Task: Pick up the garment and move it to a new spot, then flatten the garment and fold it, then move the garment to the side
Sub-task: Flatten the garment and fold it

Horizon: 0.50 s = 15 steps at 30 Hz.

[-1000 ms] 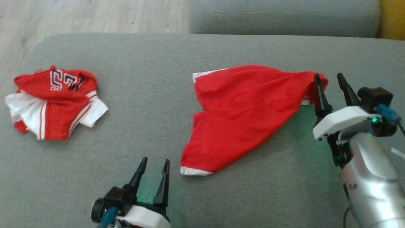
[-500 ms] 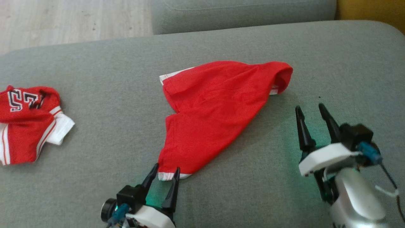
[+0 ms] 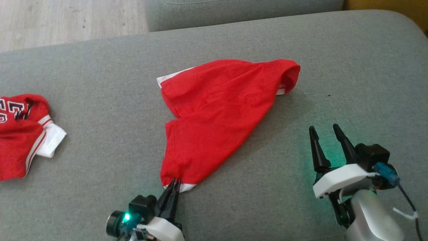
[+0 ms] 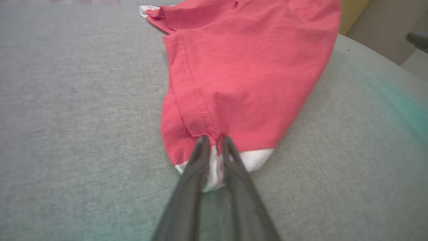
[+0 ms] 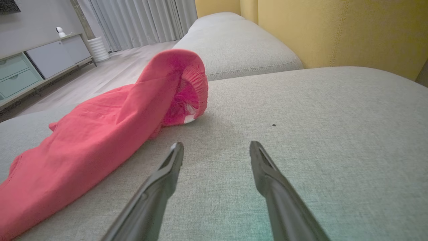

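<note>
The garment (image 3: 217, 113), red shorts with white hems, lies loosely spread on the grey cushion (image 3: 100, 100). My left gripper (image 3: 175, 182) is shut on the garment's near white hem; the left wrist view shows the two fingers pinching the hem (image 4: 214, 160) of the garment (image 4: 240, 67). My right gripper (image 3: 323, 128) stands open over bare cushion to the right of the garment, touching nothing. In the right wrist view the open right gripper (image 5: 216, 147) points past the garment's humped-up waistband (image 5: 180, 90).
A second red and white garment with a number print (image 3: 20, 134) lies crumpled at the cushion's left end. Wooden floor (image 3: 67, 20) lies beyond the far-left edge. Another grey cushion (image 3: 234, 10) and a yellow backrest (image 5: 334, 30) stand behind.
My left gripper moved right and down to the garment's near hem and shut on it. The right gripper drew back from the waistband. The head camera has shifted.
</note>
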Available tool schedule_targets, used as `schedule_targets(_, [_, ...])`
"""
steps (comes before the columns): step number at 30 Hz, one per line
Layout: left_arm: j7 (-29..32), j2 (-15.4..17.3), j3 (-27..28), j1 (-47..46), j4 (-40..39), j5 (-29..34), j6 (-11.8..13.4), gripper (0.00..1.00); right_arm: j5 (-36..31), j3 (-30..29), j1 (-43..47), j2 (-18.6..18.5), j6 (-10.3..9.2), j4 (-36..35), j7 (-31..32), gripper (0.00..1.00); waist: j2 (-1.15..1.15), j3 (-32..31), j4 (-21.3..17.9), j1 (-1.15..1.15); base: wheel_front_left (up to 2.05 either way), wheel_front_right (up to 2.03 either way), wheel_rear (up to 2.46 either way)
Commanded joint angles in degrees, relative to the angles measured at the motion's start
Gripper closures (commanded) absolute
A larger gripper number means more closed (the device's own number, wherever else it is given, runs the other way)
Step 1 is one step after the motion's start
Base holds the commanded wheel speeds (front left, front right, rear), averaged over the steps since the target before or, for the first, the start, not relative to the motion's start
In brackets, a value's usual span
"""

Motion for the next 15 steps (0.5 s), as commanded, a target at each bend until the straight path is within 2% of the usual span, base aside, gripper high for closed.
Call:
schedule_targets(1, [-0.25, 0.13, 0.61, -1.37, -0.72, 0.50, -0.27, 1.00, 0.38, 0.93, -1.20, 0.17, -0.04, -1.78, -0.66, 0.00, 0.00, -0.12, 0.08, 0.00, 0.00, 0.00, 0.00])
schedule_targets(5, [-0.25, 0.13, -1.24, -2.73, -5.18, 2.54, -1.04, 1.00, 0.96, 0.37, -0.82, 0.44, -0.04, -1.56, -0.66, 0.00, 0.00, -0.69, 0.36, 0.00, 0.00, 0.00, 0.00])
schedule_targets(9, [-0.25, 0.13, -5.58, -5.77, -16.25, 5.25, -1.98, 1.00, 1.32, -0.05, 0.01, 0.93, -0.04, -0.95, -0.66, 0.00, 0.00, -2.17, 0.46, 0.00, 0.00, 0.00, 0.00])
schedule_targets(15, [-0.25, 0.13, -12.87, -11.41, -27.22, 3.31, -2.33, 1.00, 1.58, -1.23, 1.32, 1.40, -0.04, 0.11, -0.66, 0.00, 0.00, -4.18, 0.50, 0.00, 0.00, 0.00, 0.00])
